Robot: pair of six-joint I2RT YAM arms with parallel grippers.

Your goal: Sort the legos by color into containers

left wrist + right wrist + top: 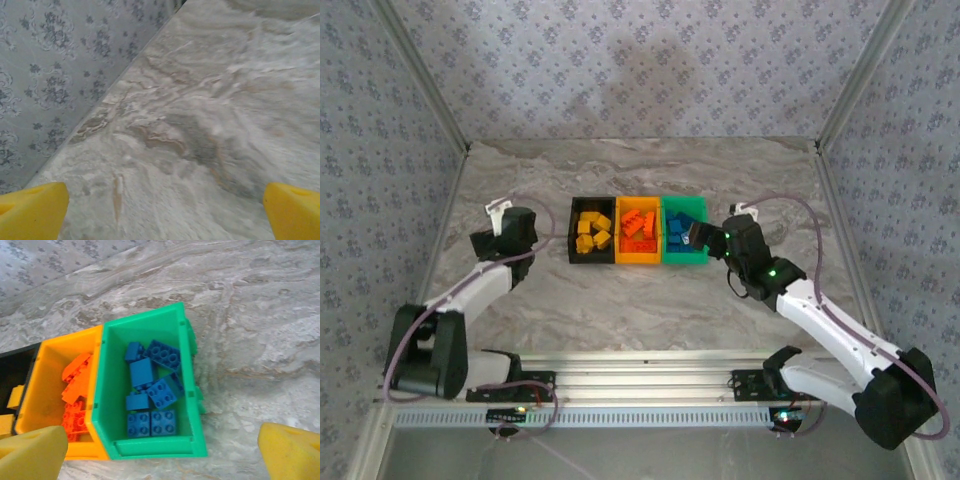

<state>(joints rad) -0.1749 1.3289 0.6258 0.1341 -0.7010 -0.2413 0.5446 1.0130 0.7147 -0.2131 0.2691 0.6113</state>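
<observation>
Right gripper point(162, 452) hovering over green bin point(142, 320) at table centre, fingers spread, empty. Left gripper point(165, 212) spread too, over bare table. Blue bricks point(150, 395) sitting in green bin. Risk: low right finger clipping rim, dragging joined bins.
</observation>
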